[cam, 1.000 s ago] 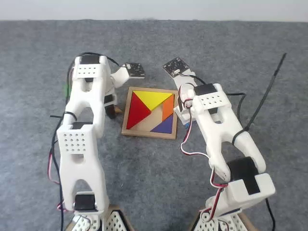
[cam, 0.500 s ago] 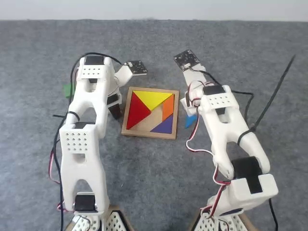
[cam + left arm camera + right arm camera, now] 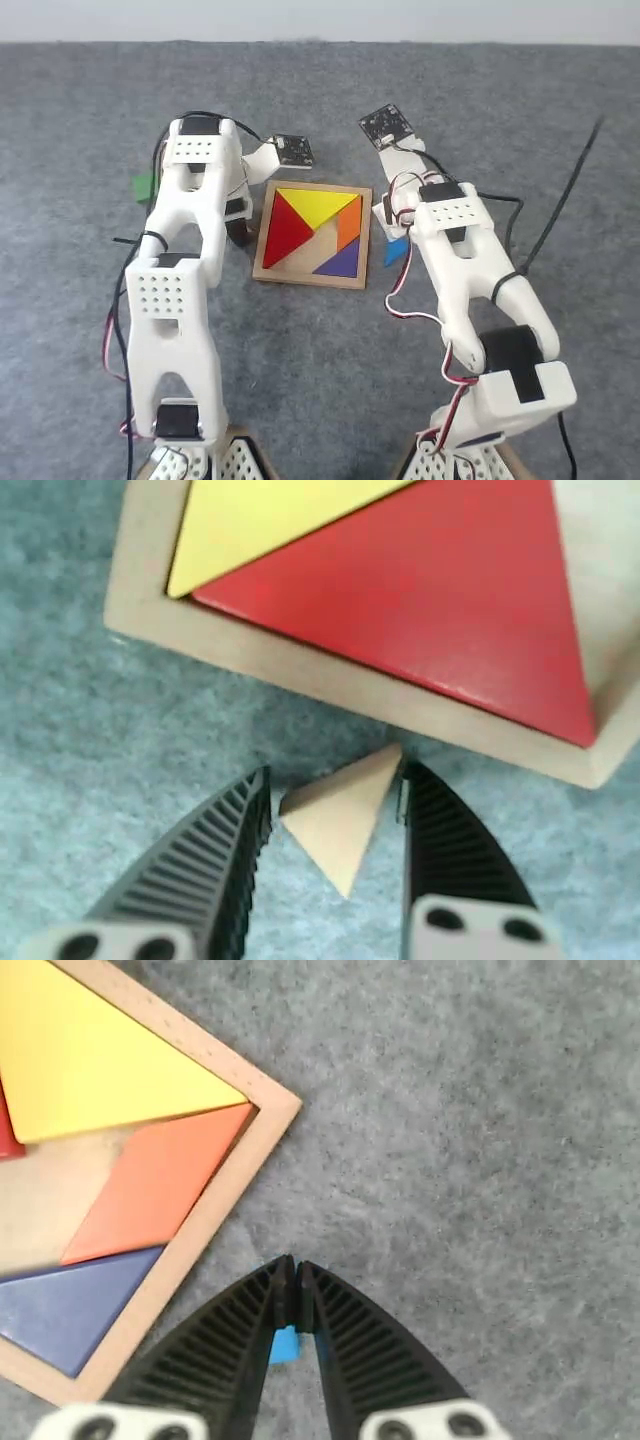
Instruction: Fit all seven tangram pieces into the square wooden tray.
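- Left wrist view: left gripper [image 3: 333,778] is standing open, its fingers straddling a small beige wooden triangle [image 3: 338,820]. One finger is touching the triangle's corner; the other is sitting just apart from it.
- Square wooden tray [image 3: 300,670] is lying just ahead of the left gripper's fingertips, with its rim just beside the beige triangle's tip.
- Large red triangle [image 3: 430,600] and large yellow triangle [image 3: 260,515] are sitting inside the tray beyond those fingertips, edges meeting.
- Right wrist view: right gripper [image 3: 292,1265] is sitting closed, fingertips pressed together.
- A small blue piece [image 3: 284,1344] is showing through the gap between the fingers, behind the tips. Cannot tell if it is touching them.
- A tray corner is lying just beside the right gripper's tips. An orange parallelogram [image 3: 150,1195] and a purple triangle [image 3: 70,1305] are sitting inside, next to each other.
- High view: the blue piece is lying on the grey carpet [image 3: 500,120] under the right arm, just beside the tray's outer edge.
- A small green piece [image 3: 145,186] is lying on the carpet on the left arm's far side, well apart from the tray.
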